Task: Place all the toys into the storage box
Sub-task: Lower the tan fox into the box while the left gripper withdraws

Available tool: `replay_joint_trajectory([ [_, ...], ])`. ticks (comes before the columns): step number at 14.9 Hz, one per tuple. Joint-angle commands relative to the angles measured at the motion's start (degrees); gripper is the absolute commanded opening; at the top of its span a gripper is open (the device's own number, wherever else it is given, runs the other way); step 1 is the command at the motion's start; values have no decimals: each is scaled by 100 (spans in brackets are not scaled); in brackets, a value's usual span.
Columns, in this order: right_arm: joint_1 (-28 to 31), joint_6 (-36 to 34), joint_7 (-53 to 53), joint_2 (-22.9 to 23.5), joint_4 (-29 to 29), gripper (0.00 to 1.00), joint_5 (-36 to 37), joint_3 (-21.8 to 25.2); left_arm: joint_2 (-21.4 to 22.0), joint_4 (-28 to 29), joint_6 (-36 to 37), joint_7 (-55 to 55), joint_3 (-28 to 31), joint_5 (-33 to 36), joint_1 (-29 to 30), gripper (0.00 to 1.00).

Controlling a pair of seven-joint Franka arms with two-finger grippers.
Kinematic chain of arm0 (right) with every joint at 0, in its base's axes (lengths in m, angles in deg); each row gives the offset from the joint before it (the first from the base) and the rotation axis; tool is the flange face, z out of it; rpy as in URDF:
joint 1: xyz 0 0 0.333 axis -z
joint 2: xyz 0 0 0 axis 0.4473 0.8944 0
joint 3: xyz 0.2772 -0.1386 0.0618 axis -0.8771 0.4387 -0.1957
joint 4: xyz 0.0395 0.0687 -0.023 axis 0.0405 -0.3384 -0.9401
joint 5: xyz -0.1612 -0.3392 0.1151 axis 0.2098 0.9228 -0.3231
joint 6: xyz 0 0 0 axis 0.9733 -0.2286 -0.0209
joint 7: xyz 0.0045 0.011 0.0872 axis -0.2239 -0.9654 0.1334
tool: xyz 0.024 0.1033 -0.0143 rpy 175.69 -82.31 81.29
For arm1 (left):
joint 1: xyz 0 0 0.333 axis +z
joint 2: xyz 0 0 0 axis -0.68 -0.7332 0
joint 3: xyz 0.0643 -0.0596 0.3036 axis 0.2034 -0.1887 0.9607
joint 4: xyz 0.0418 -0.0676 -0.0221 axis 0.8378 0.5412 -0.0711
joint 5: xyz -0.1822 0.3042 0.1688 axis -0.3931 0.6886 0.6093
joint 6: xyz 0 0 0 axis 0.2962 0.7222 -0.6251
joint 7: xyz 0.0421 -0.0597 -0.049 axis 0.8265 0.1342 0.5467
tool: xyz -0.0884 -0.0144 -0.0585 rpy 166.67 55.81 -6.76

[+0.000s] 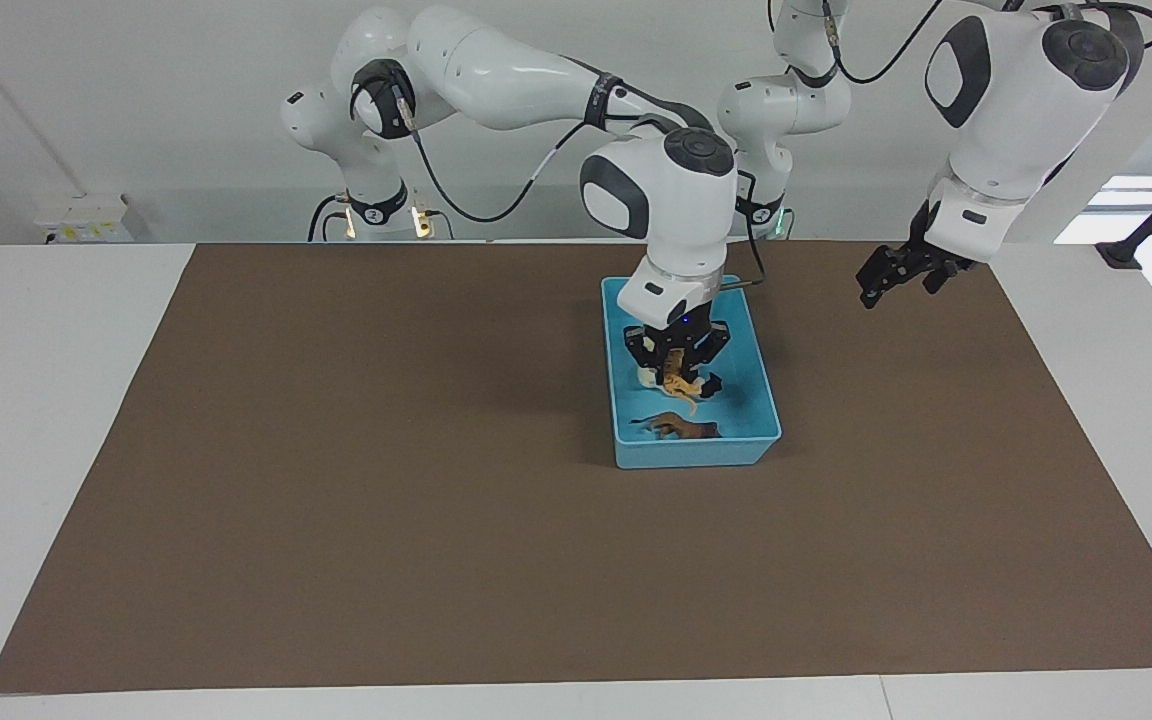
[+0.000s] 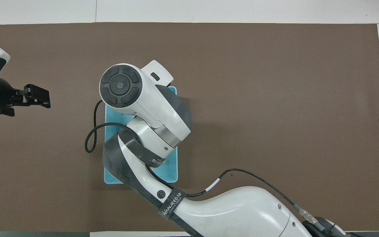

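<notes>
The right end effector is lowered inside the light blue storage box, its fingers opening around the orange tiger, which is probably held low so that it can be released without bouncing out. The brown lion already lies in the box, and white and black shapes beside the tiger cannot be made out. The left end effector waits raised over the brown mat on the white desk before a pale wall; its fingers are wide open.
</notes>
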Motion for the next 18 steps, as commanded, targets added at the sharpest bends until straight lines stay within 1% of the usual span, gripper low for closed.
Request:
replay_joint_trajectory([
  [1,6,200,-437,-251,-407,100,-115,21,-8,-12,-64,-268,113,-79,-58,100],
  [3,-21,121,-736,-251,-389,100,-97,30,-95,-240,41,-707,157,-79,-102,100],
  [5,23,129,-720,-285,-389,100,52,82,-122,-285,59,-753,166,-88,-181,100],
  [6,93,138,-702,-338,-398,100,166,100,-157,-311,77,-770,236,-88,-190,100],
  [7,233,156,-641,-495,-406,100,254,118,-218,-381,164,-831,323,-105,-234,100],
  [8,565,112,-345,-688,-459,100,263,126,-263,-486,313,-928,350,-114,-287,100],
  [9,881,94,198,-873,-555,100,211,118,-263,-548,392,-990,377,-114,-391,100],
  [12,1769,120,1842,-1313,-950,100,167,118,-219,-531,358,-999,395,-114,-586,100],
  [15,2631,51,2635,-1402,-995,100,149,83,-166,-513,340,-990,351,-114,-577,100],
  [17,2879,-369,3259,-1507,-1013,100,88,100,-157,-513,306,-999,351,-114,-516,100],
  [18,2975,-728,3366,-1612,-1030,100,79,100,-157,-496,271,-1008,359,-114,-498,100],
])
